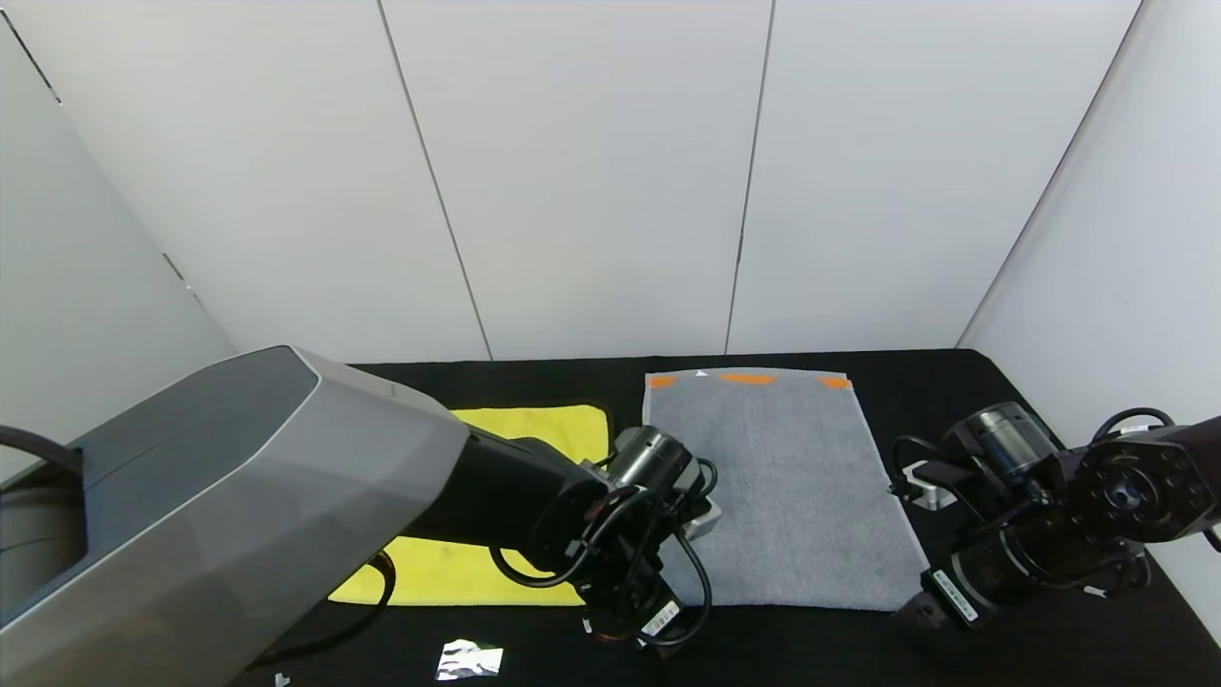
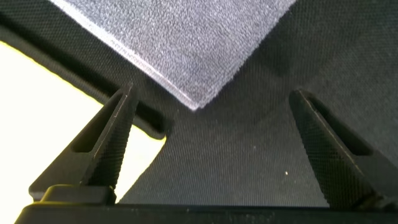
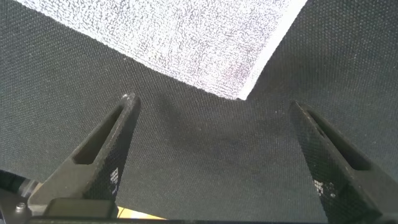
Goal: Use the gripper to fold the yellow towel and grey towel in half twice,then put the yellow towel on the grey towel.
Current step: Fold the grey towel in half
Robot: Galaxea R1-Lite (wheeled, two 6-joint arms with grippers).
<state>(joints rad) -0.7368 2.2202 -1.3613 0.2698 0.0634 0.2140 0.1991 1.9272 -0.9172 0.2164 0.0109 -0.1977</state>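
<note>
We have both towels lying flat and unfolded on the black table [image 1: 954,382]: the grey towel [image 1: 782,487] spreads in the middle with its orange stripes at the far end, and the yellow towel [image 1: 534,434] lies just beside it on our left, partly hidden under our left arm. Our left gripper [image 2: 208,143] hangs with its jaws spread wide and empty above the grey towel's near left corner [image 2: 196,102], and our right gripper [image 3: 214,146] does the same above the near right corner [image 3: 242,93], also wide apart and holding nothing. The step in hand looks to us like the first fold of the grey towel, so we should lower both grippers evenly until one finger of each slides under its corner, pinching cloth only and not the table covering. We want each bite set a little way in from the corner tip, so the hem does not slip out when we lift. On the left we must keep clear of the yellow towel's edge [image 2: 37,81], which lies close by. Then we should carry both corners together toward the striped end, keeping them level so the edges meet square.
</note>
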